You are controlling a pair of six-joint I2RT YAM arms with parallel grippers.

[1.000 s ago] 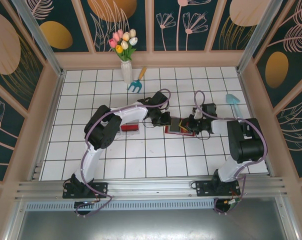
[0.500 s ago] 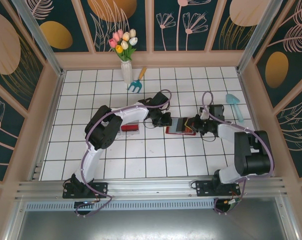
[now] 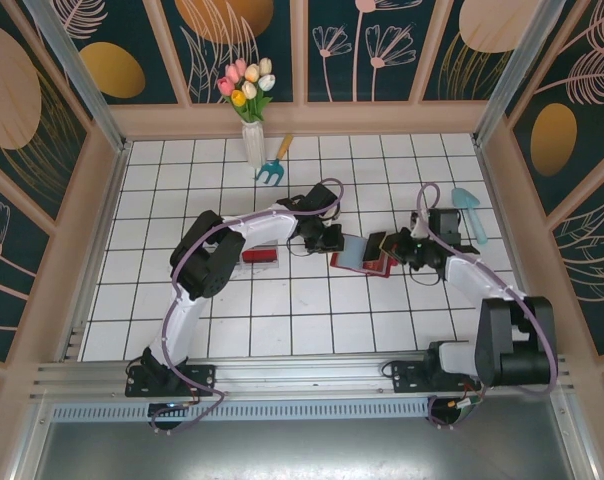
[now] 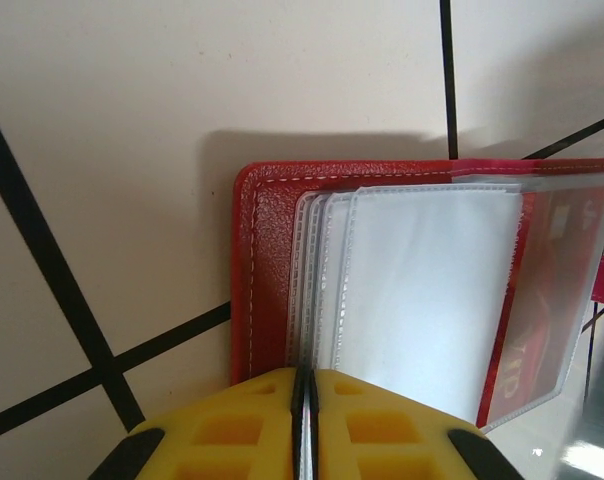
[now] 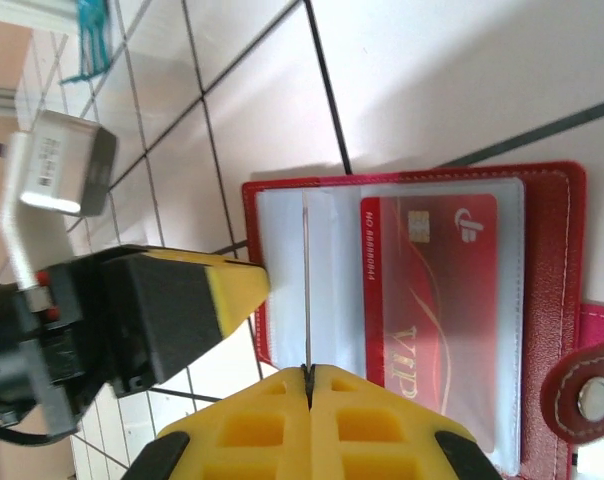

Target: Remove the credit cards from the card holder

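Clamping a clear sleeve [image 4: 422, 290] of the card holder [image 4: 267, 260], right fingers [image 5: 298, 388] could rip it pulling away.

**Robot test cell, dressed as a garden room.**

Boxed in on three sides by wall panels [image 3: 372, 45] printed with leaves and flowers, set in pale framing. Floored with a white tiled table [image 3: 312, 320]. Garden props at the far side: vase of tulips [image 3: 252, 140], hand fork [image 3: 273, 166], blue trowel [image 3: 469, 207]. Lab use shown by an aluminium rail [image 3: 302, 372] at the near edge, with left arm base [image 3: 169, 378] and right arm base [image 3: 430, 375] bolted on, cables exposed.
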